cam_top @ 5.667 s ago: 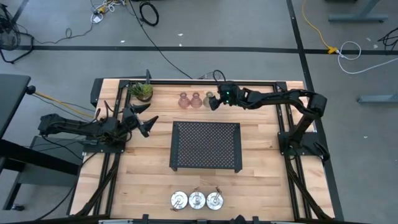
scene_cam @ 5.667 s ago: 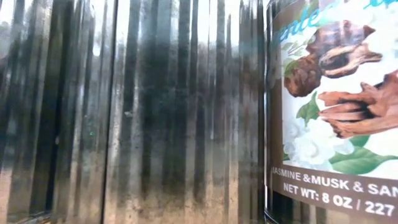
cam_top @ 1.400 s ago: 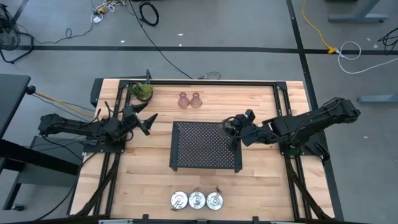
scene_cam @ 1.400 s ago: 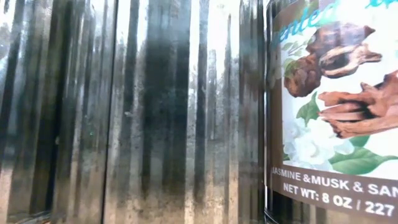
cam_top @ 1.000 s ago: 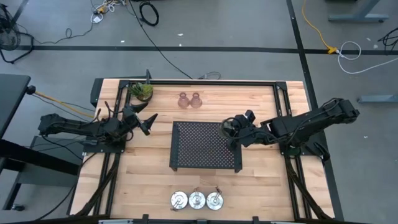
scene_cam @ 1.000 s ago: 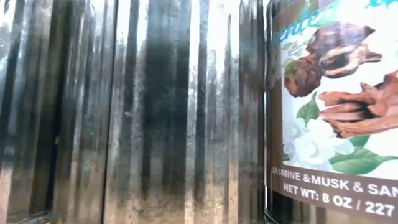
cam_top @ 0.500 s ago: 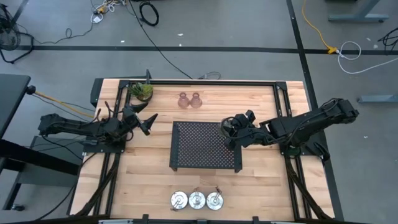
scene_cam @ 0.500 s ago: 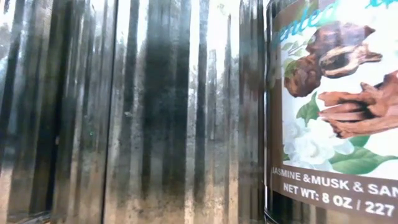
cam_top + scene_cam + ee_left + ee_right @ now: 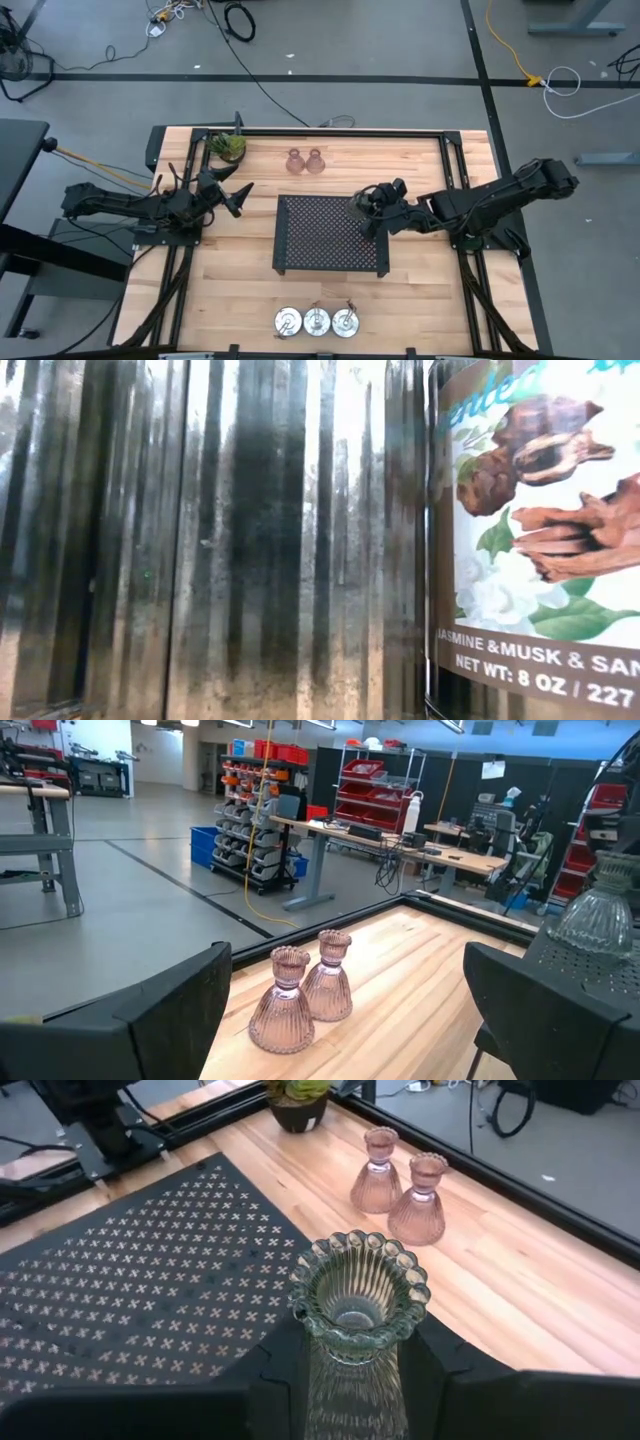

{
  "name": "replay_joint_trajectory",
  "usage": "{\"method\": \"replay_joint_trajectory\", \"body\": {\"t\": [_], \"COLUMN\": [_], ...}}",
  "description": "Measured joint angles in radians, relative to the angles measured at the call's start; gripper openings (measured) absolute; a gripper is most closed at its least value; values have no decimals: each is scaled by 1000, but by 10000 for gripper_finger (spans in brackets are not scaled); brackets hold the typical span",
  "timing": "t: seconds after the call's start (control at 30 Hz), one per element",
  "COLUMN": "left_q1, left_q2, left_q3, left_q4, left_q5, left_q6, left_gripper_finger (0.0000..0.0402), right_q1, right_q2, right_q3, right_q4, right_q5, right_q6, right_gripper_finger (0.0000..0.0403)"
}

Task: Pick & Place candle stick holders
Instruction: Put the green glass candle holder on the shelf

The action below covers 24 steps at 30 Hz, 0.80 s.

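My right gripper [image 9: 368, 208] is shut on the green glass candle stick holder [image 9: 358, 1295], at the far right corner of the black perforated tray [image 9: 330, 240]. The same holder shows in the left wrist view [image 9: 598, 912]. Two pink glass holders [image 9: 305, 160] [image 9: 302, 992] stand on their bases side by side near the table's far edge. Three silver dish holders [image 9: 316, 321] sit in a row at the near edge. My left gripper [image 9: 238, 190] [image 9: 345, 1020] hangs open at the table's left, pointing toward the pink pair, with nothing between its fingers. My right gripper pinches the green holder's ribbed body [image 9: 352, 1370] just below its scalloped rim, one finger [image 9: 280, 1365] on each side. The fingers come from the table's right side, slanting downward. The holder stands upright in the hold; the gripper hides its base, so whether it rests on the tray cannot be told.
A small potted plant [image 9: 227, 146] stands at the far left corner. Black frame rails run along the table's edges. In the low view a ribbed shiny surface and a labelled candle jar [image 9: 540, 530] fill the picture and hide the table.
My right gripper has gone up and toward the table's near edge with the green holder, which is upright over the tray's far right corner.
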Motion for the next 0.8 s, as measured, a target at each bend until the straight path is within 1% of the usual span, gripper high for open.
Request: {"method": "replay_joint_trajectory", "body": {"t": [0.1,0.27,0.33,0.47,0.53,0.63,0.8], "left_q1": [0,0,0,0,0,0,0], "left_q2": [0,0,0,0,0,0,0], "left_q3": [0,0,0,0,0,0,0], "left_q4": [0,0,0,0,0,0,0], "left_q5": [0,-1,-2,-2,-2,-2,-2], "left_q6": [0,0,0,0,0,0,0], "left_gripper_finger": [399,399,399,399,399,399,399], "right_q1": [-1,-6,-6,-11,-15,-16,-18], "right_q2": [0,-1,-1,0,0,0,-1], "right_q3": [0,2,2,2,2,2,2], "right_q4": [1,0,-8,-27,-43,-42,-39], "right_q5": [-5,-42,-41,-39,-36,-33,-31], "right_q6": [-7,-13,-12,-5,0,-1,-8], "right_gripper_finger": [99,102,134,218,245,268,276]}}
